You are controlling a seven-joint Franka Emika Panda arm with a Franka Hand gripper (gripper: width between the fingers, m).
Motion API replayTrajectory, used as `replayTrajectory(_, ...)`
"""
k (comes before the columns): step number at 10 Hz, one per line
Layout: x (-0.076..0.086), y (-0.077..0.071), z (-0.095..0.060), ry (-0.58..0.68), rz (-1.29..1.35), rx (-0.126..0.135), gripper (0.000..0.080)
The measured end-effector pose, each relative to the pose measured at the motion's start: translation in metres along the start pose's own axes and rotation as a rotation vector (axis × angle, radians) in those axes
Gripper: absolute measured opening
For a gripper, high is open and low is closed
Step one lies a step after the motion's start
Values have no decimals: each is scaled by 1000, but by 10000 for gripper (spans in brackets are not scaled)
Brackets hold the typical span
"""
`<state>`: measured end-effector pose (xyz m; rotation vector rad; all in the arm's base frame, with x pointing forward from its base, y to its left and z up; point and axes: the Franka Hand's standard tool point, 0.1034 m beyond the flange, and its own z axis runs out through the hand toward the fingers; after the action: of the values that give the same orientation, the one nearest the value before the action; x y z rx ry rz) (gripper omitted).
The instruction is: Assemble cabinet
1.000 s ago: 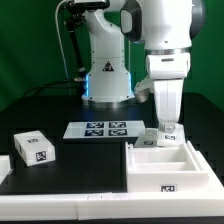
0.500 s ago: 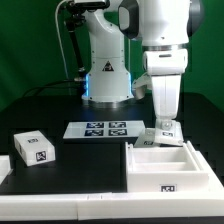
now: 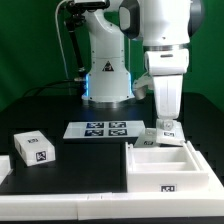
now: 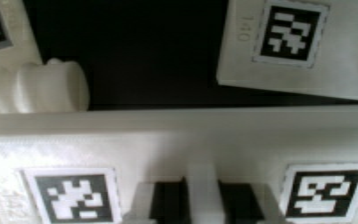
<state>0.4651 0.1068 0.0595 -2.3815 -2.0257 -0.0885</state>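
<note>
The cabinet's large white box [image 3: 166, 170] lies open-topped at the front of the exterior view's right, with a tag on its front wall. My gripper [image 3: 166, 127] points straight down at the box's far wall and is shut on a small white tagged piece [image 3: 160, 136] there. In the wrist view the two dark fingers [image 4: 167, 200] stand close together, the gripper [image 4: 204, 201] pinching a white strip of that piece [image 4: 87, 150] between two tags. Another tagged white part [image 4: 291, 45] and a white knob-like part [image 4: 34, 85] lie beyond it.
A white tagged block [image 3: 32, 148] sits at the exterior view's left, with another white piece [image 3: 4, 160] at the frame's edge. The marker board [image 3: 103, 129] lies in the middle before the robot base [image 3: 105, 75].
The arm rose very slightly a second ago and has barely moved since. The gripper stays down on the tagged piece.
</note>
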Motion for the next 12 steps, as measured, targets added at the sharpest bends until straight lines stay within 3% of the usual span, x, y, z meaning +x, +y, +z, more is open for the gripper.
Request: replayTrajectory(12, -2, 2, 2, 1, -16, 5, 70)
